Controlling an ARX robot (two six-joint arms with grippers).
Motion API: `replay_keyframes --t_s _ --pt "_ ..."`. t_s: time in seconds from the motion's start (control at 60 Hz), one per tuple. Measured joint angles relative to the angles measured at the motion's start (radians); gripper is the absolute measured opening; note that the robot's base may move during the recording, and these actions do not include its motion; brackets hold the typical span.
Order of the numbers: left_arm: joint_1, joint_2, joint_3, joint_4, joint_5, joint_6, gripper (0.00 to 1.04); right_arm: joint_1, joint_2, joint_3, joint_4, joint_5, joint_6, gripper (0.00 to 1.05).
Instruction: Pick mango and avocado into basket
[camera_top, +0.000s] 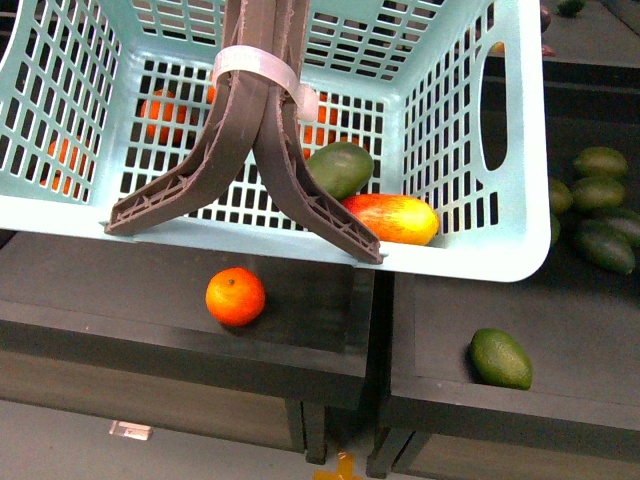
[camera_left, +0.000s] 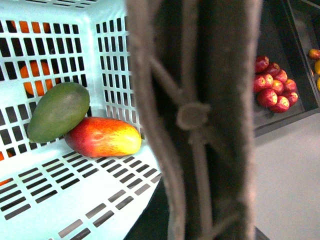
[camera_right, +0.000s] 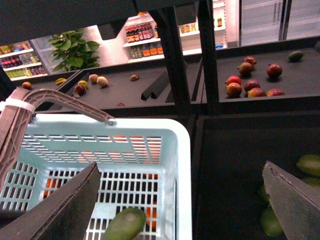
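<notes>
Red-to-yellow smooth oval mango (camera_top: 395, 219) and dark green egg-shaped avocado (camera_top: 341, 168) lay touching inside light turquoise slotted plastic basket (camera_top: 525, 150), near corner. Right gripper (camera_right: 180, 170) stood spread wide, empty, over basket edge. Left gripper out of sight; grip untellable.

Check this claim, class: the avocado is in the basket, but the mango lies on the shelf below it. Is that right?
Not quite. The mango is in the basket too, beside the avocado, as the front view shows.

Avocado (camera_top: 340, 168) against mango (camera_top: 393, 218), both inside basket (camera_top: 455, 262).
</notes>
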Motion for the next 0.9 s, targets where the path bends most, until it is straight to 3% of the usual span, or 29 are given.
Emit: replay_keyframes --t_s 0.183,0.366,0.466,0.65,0.8,0.833,0.9 --pt "0.0 0.0 0.0 0.0 0.005 0.0 0.06 -0.023 -0.402 -0.307 -0.159 0.059 0.005 0.97" --pt "0.0 0.0 0.0 0.0 0.004 0.001 0.06 -0.027 -0.442 -0.342 -0.156 0.074 -0.008 0.96" --pt "0.0 0.0 0.0 0.0 0.005 0.0 0.06 -0.053 -0.471 -0.399 -0.026 0.089 -0.12 0.8" --pt "0.0 0.0 0.0 0.0 0.004 0.0 0.06 -0.127 -0.55 -0.449 -0.042 0.024 -0.207 0.49" --pt "0.0 0.0 0.0 0.0 0.004 0.001 0.06 -0.194 -0.63 -0.481 -0.087 -0.042 -0.226 0.12" --pt "0.0 0.0 0.0 0.0 0.004 0.001 0.06 -0.231 -0.652 -0.487 -0.102 -0.103 -0.227 0.04" --pt "0.0 0.0 0.0 0.0 0.004 0.001 0.06 -0.307 -0.683 -0.498 -0.122 -0.157 -0.23 0.02"
